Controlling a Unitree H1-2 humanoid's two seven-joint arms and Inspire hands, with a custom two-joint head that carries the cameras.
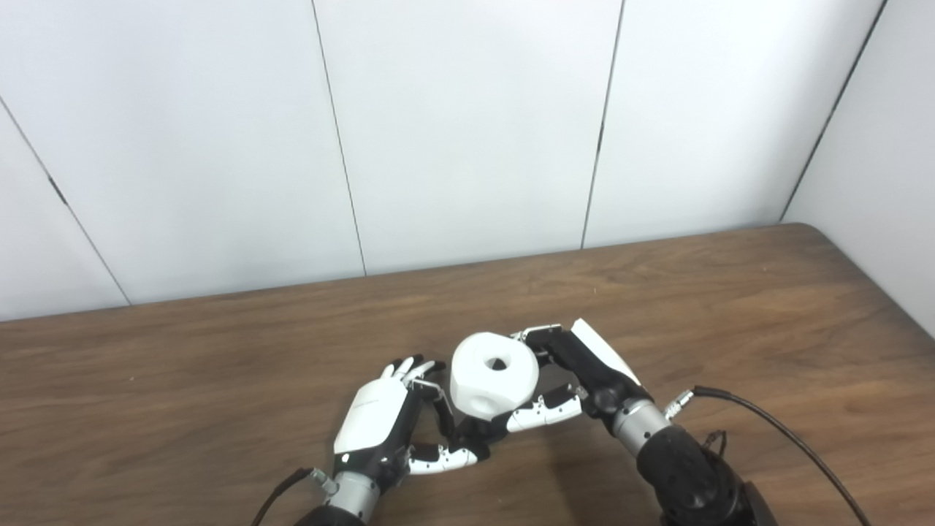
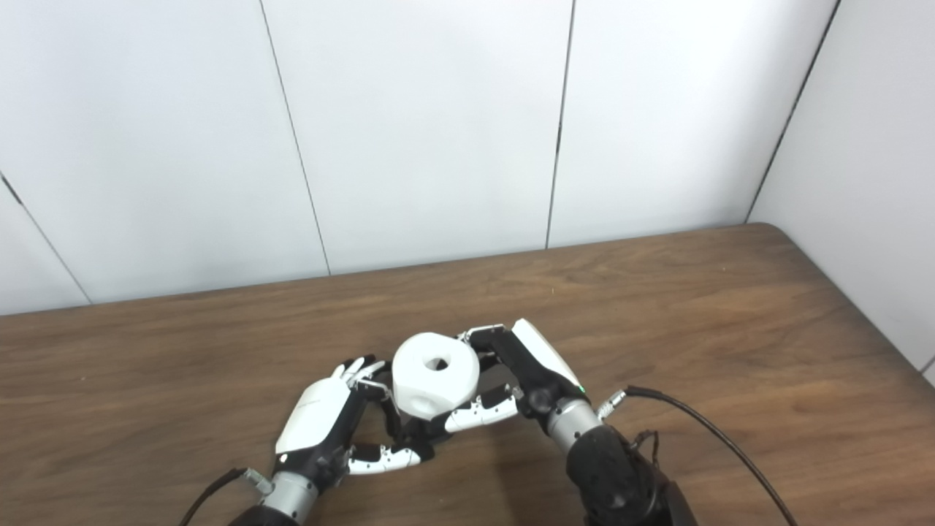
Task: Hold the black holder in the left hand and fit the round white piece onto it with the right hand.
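Observation:
The round white piece (image 1: 493,375) has a dark hole in its top and another in its side. My right hand (image 1: 577,380) is shut on it, fingers behind and thumb in front. Just under the piece, a small part of the black holder (image 1: 467,437) shows between the fingers of my left hand (image 1: 387,427), which is shut on it. The piece sits directly over the holder; most of the holder is hidden, so I cannot tell whether the two touch. Both hands are low over the wooden table (image 1: 730,307), near its front middle.
A black cable (image 1: 774,431) loops from the right wrist across the table's front right. White wall panels (image 1: 467,131) stand close behind the table's far edge, and the table's right edge runs beside a side wall.

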